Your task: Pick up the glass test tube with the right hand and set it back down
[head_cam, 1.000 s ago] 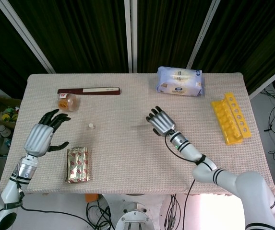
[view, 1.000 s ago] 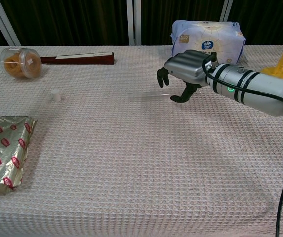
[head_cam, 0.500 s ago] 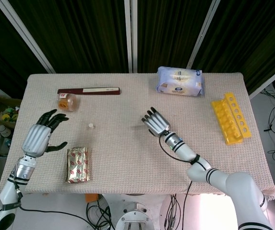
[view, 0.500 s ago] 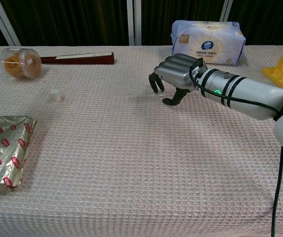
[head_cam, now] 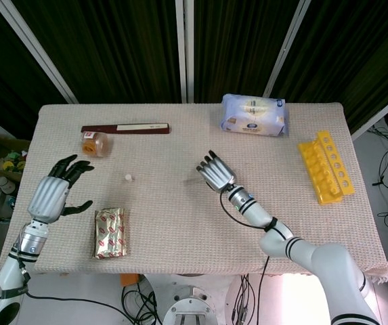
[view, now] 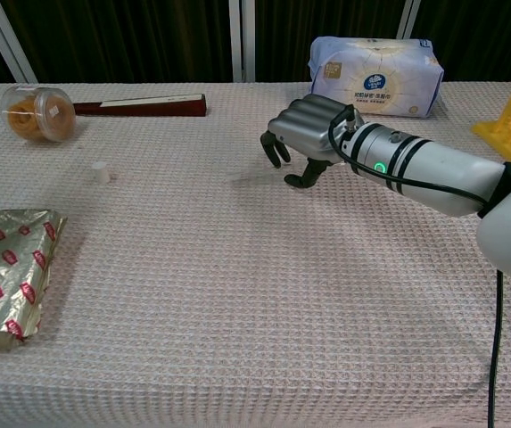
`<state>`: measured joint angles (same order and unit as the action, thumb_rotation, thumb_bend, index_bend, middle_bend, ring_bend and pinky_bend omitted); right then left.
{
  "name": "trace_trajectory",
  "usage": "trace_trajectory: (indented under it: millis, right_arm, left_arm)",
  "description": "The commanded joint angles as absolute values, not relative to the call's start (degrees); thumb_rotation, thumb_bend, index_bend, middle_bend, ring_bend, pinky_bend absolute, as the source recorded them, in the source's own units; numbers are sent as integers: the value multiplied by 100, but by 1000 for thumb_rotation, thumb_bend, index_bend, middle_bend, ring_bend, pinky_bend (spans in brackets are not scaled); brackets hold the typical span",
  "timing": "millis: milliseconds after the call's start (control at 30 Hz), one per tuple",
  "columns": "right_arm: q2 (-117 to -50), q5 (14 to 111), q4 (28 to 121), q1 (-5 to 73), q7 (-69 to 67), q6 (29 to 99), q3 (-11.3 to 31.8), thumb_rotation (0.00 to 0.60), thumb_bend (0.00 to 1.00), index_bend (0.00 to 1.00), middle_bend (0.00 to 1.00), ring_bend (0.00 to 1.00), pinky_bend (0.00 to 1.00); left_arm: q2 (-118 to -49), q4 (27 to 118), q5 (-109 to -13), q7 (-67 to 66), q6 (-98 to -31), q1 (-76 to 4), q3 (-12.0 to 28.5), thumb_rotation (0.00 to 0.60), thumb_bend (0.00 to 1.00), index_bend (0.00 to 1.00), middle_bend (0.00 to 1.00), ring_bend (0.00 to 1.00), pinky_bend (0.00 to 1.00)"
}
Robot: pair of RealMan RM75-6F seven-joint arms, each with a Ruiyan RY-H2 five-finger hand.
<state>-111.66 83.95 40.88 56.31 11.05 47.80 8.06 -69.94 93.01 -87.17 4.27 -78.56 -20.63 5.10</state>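
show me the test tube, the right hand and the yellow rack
test tube (view: 257,176), chest view, middle of the faint clear tube lying on the cloth
right hand (view: 301,134), chest view, back of the hand
yellow rack (head_cam: 326,168), head view, middle of the top

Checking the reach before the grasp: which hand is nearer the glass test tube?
Right. The right hand rests at the glass test tube's end; the left hand hangs far off by the table's left edge.
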Motion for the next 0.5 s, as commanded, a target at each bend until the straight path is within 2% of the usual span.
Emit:
trace_trajectory:
  millis: [33,300,500]
  right_arm:
    - [-11208,8406,4018,5646,1063,4781,790,600,386,571,512,320,253]
    - [-11245,8562,3812,5590,526,5107,720,600,492,675,613,429,319]
    - [-11118,8706,3809,5359,-186,5760,692,600,546,715,647,462,348]
  left_arm:
    - [-6995,9296,-8721,432,-7856,-2059,510,600,160,227,179,81,134]
    - [-7021,9250,-8730,450,-7878,-2047,532,600,160,227,179,81,134]
    - [-6953,9249,-8641,743,-7649,-2156,592,600,159,232,179,81,134]
